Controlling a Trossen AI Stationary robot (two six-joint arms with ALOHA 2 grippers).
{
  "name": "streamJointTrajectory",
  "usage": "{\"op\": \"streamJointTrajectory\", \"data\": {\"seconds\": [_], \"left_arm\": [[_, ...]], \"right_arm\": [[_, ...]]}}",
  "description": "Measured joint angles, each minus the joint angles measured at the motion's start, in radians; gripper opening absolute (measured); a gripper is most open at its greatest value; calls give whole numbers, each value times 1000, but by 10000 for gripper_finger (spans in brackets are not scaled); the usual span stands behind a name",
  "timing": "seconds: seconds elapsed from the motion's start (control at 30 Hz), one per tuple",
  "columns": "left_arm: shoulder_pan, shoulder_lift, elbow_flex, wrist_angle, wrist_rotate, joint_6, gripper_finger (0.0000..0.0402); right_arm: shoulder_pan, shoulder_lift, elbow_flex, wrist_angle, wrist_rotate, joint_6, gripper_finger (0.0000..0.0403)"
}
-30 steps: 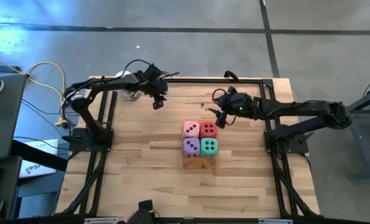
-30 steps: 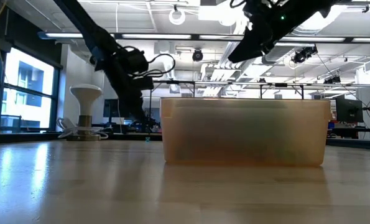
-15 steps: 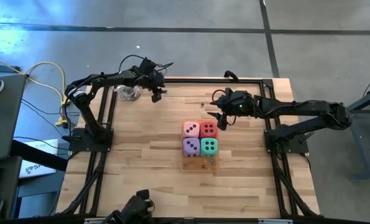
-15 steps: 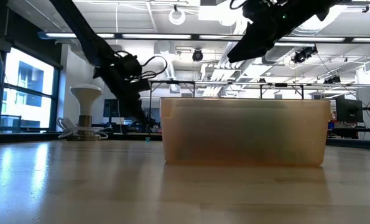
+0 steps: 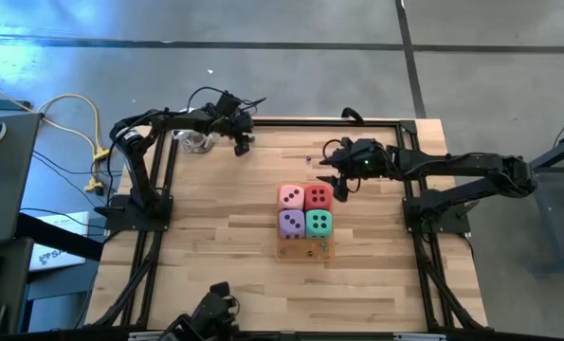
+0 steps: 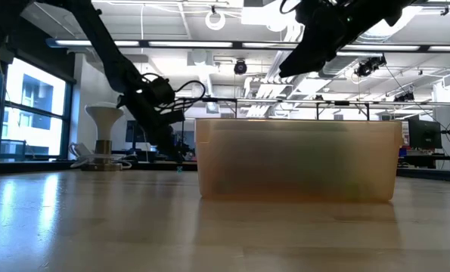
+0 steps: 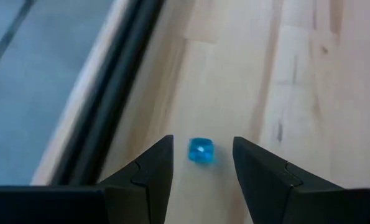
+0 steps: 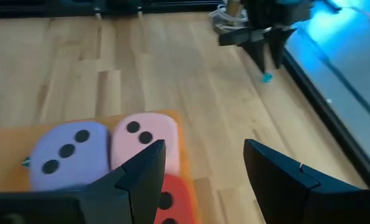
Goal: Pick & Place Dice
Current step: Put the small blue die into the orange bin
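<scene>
Four dice sit close together in a translucent orange tray (image 5: 305, 249): pink (image 5: 291, 197), red (image 5: 318, 197), purple (image 5: 291, 224) and teal (image 5: 319, 224). My right gripper (image 8: 203, 144) hangs open above the tray's far side, by the red die, touching nothing. My left gripper (image 5: 241, 144) is open near the table's far edge, pointing slantwise down. A tiny blue cube (image 7: 201, 151) lies on the wood just beyond the left gripper (image 7: 202, 139), in line with the gap between its fingertips.
A white stand on a round foot (image 5: 198, 142) is at the far left corner, close to my left arm. A black frame rail (image 7: 104, 118) runs along the table's far edge beside the blue cube. In the low view the tray's wall (image 6: 296, 159) hides the dice.
My left gripper has moved toward the table's far edge and sunk closer to the wood, still open. The dice and the tray have not moved.
</scene>
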Motion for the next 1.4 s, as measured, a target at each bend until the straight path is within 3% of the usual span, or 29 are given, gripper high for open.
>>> {"op": "streamJointTrajectory", "data": {"seconds": [1.4], "left_arm": [[-21,57,0,13,15,11,158]], "right_arm": [[13,0,0,0,-23,-14,210]]}}
